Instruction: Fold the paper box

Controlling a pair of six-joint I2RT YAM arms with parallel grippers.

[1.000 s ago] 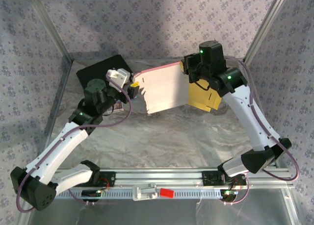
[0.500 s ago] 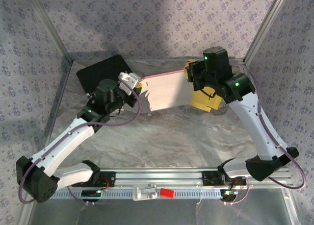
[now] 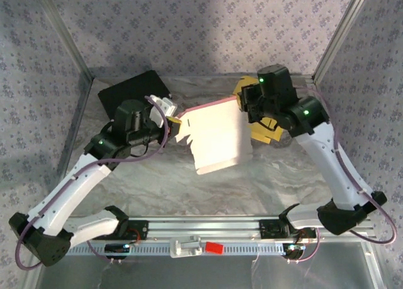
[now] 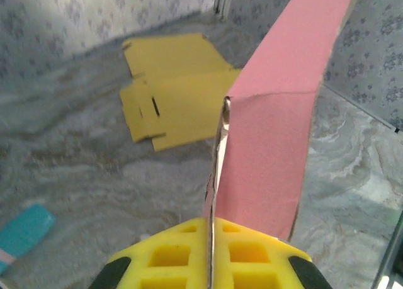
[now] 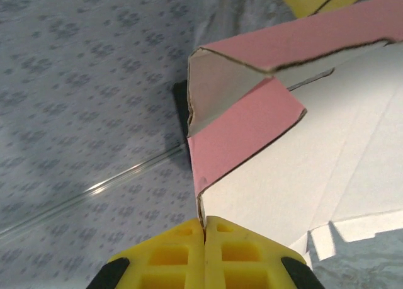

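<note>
Note pink paper box [image 3: 214, 138] held up over mid-table [image 3: 264, 182], white inside up, strung between both grippers. See left gripper [image 3: 176, 121] pinching its left edge, yellow pads [image 4: 245, 254] pressed onto the card, and right gripper [image 3: 242, 103] pinching its far right corner likewise. Beyond, find flat yellow cardboard [image 3: 266, 135] lying on the table by right gripper.

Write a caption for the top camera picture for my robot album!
The left gripper and right gripper pinch opposite edges of the pink paper box, a flat yellow cardboard sheet lying nearby.

Near table [image 3: 239, 194] open; raised paper box [image 3: 217, 138] spans middle; yellow cardboard [image 4: 170, 90], black pad [image 3: 135, 90] behind.
</note>
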